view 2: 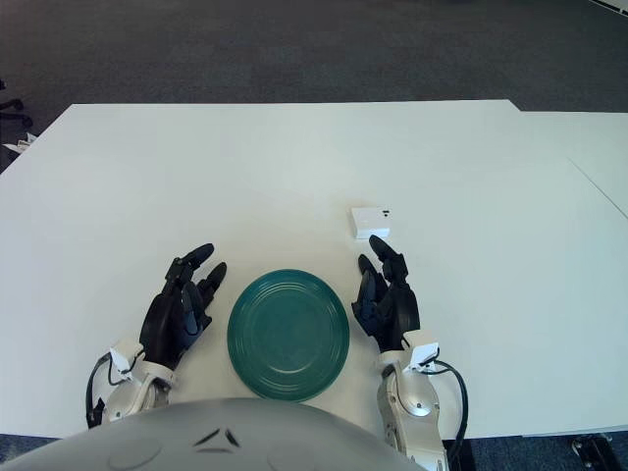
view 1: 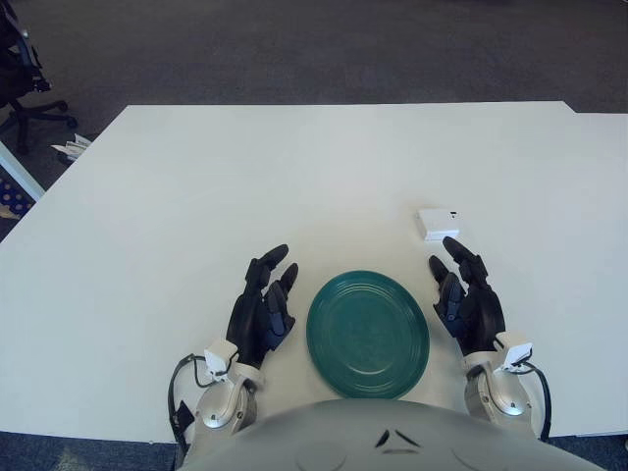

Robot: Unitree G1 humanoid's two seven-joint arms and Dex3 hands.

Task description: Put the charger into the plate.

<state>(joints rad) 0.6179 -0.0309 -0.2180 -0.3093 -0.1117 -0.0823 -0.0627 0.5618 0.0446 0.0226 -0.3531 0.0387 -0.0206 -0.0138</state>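
Note:
A small white charger [view 1: 437, 222] lies flat on the white table, beyond and to the right of a dark green plate [view 1: 368, 334] that holds nothing. My right hand [view 1: 463, 287] rests on the table just right of the plate, fingers spread and holding nothing; its fingertips are a short way short of the charger. My left hand [view 1: 267, 296] rests on the table just left of the plate, fingers spread, holding nothing. The charger also shows in the right eye view [view 2: 370, 222].
The white table [view 1: 245, 177] runs wide to the left and back. An office chair [view 1: 20, 69] stands on the dark carpet past the table's far left corner. The table's right edge adjoins another white surface [view 1: 603, 177].

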